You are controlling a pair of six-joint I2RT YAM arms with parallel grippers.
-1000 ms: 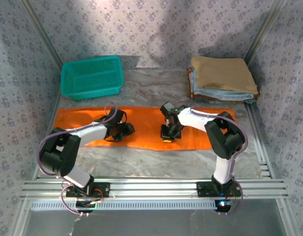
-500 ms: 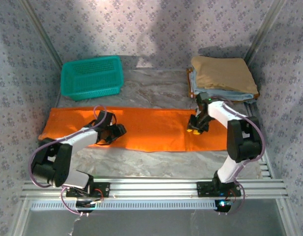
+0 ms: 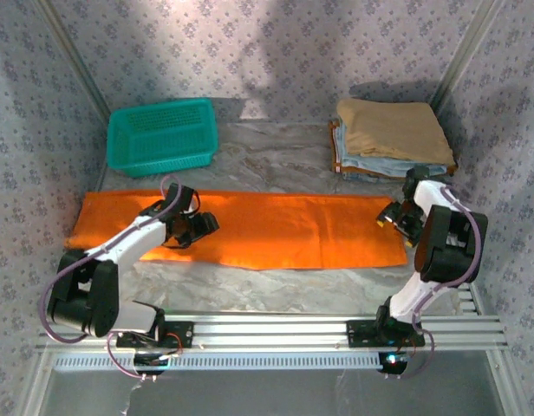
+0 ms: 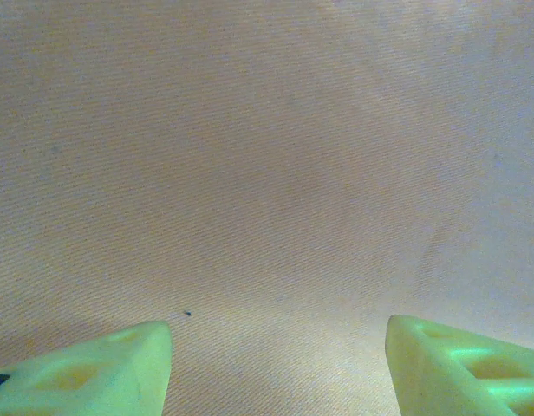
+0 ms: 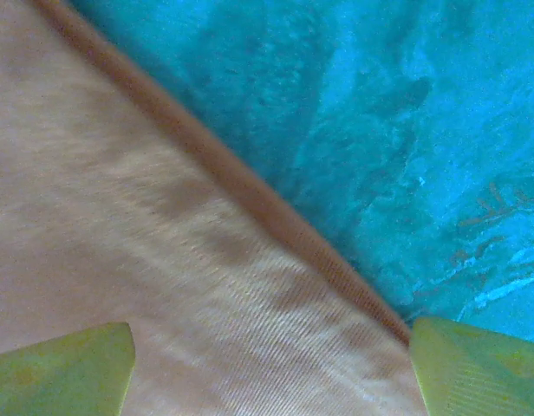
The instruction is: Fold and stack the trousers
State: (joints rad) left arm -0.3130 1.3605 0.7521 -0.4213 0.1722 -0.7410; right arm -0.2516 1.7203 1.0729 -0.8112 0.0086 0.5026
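While the trousers [image 3: 276,230] are lying flat as a long orange band across the middle of the top view, their long axis is running left to right over the marbled worktop [image 3: 276,160]. The left claw [image 3: 200,227] is standing spread above the band's left part; the right claw [image 3: 391,215] is standing spread at its upper right corner. The cloth is showing fine diagonal ribs and a hemmed edge.

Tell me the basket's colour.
The basket is teal, clearest in the top external view.
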